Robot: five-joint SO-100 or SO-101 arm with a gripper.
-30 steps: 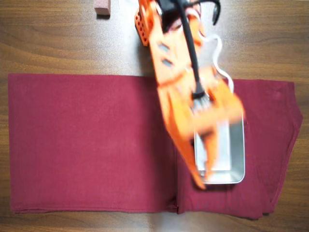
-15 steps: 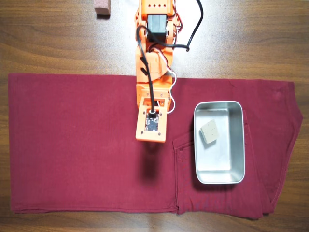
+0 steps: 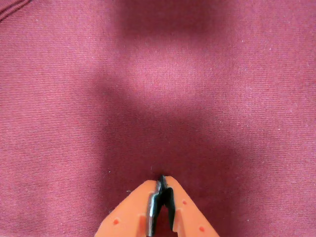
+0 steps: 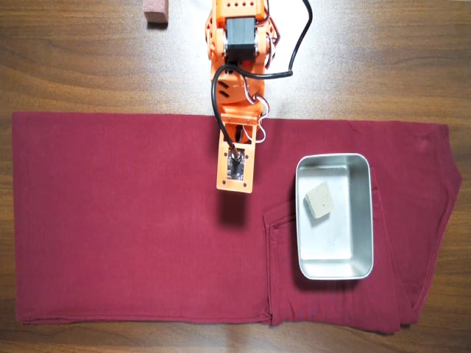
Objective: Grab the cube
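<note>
Gripper is closed, nothing between the jaws: in the wrist view the two orange fingers meet at the tip with only the black inner edge showing between them. It points down at bare dark red cloth, and its own shadow falls on the fabric around and above the tip. No cube in the wrist view.

In the overhead view the orange arm comes down from the top centre, black cable looping over it, and its end hangs over the cloth near the cloth's upper middle. Fingertips are hidden under the wrist there, so jaw state comes from the wrist view only.

Cube sits inside the steel tray, in the tray's upper half, turned a bit off square to the tray walls. The tray lies on the cloth to the right of the arm's end in this view, its long side running top to bottom. Cube and gripper are well apart; the tray's left wall lies between them.

A reddish-brown block sits on the bare wooden table at the top edge, left of the arm base, off the cloth.
</note>
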